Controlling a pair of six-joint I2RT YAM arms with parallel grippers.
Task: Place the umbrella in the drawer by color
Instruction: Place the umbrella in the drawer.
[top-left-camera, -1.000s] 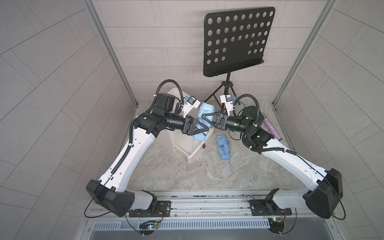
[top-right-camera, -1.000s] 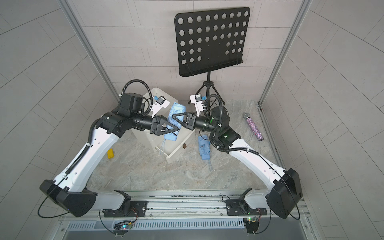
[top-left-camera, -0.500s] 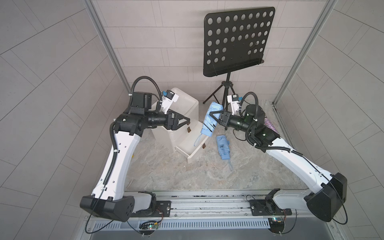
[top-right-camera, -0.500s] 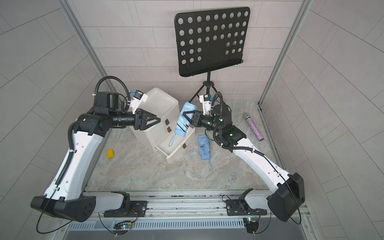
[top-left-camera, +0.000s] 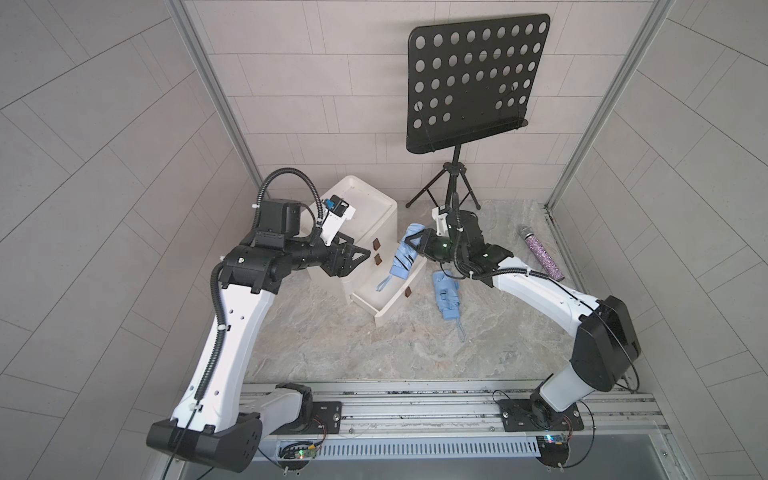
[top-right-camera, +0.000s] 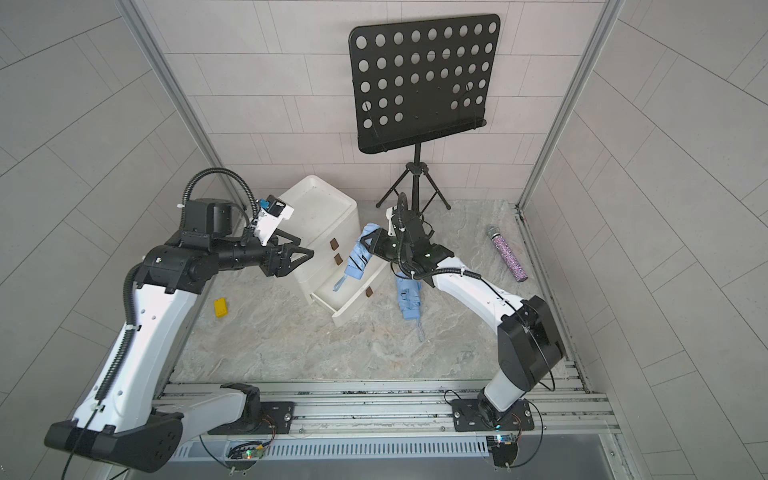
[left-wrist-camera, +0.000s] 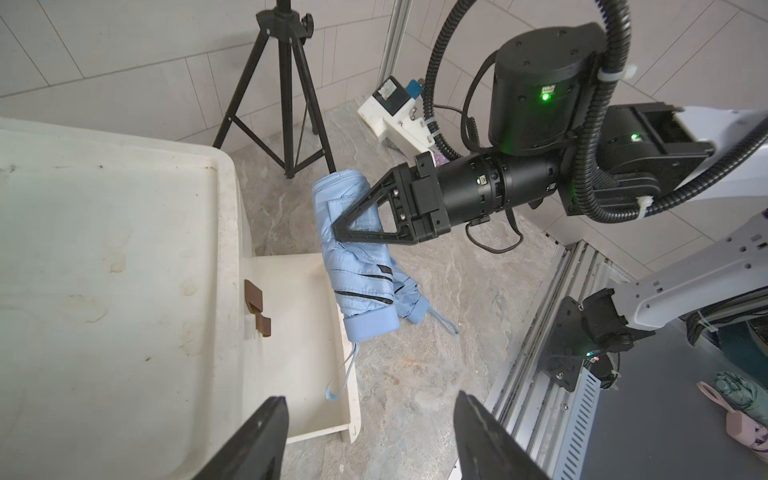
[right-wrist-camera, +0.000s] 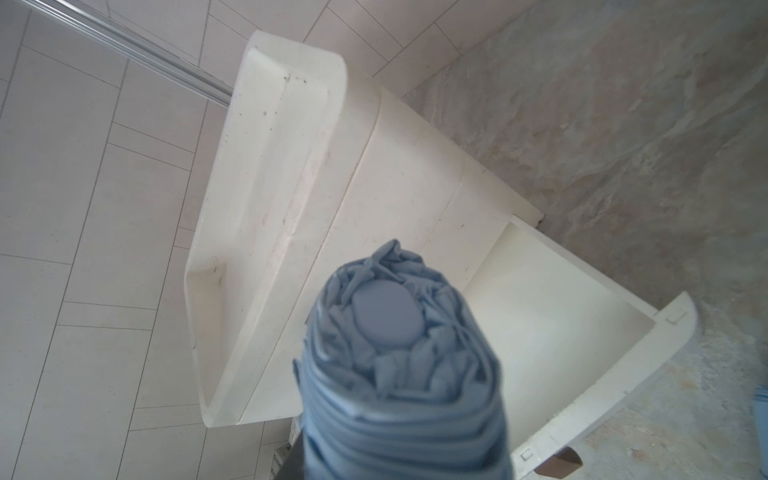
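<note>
I see the white plastic three-drawer cabinet (top-left-camera: 368, 208) at the back, with its bottom drawer (top-left-camera: 386, 305) pulled out. My right gripper (top-left-camera: 406, 242) is clamped on the folded light-blue umbrella (top-left-camera: 401, 262), which hangs tilted over that open drawer, its strap dangling down. My left gripper (top-left-camera: 358, 262) has its jaws apart, empty, near the cabinet front.

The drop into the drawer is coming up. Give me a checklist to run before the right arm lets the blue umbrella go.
1. Right gripper shut on the held umbrella: ok.
2. Bottom drawer pulled open: ok.
3. Drawer floor bare where it shows: ok.
4. Umbrella's lower end inside the drawer's side wall: cannot tell.
5. Left gripper open, empty, apart from the umbrella: ok.
6. Drawer suits blue: cannot tell, no colour mark shows.
</note>
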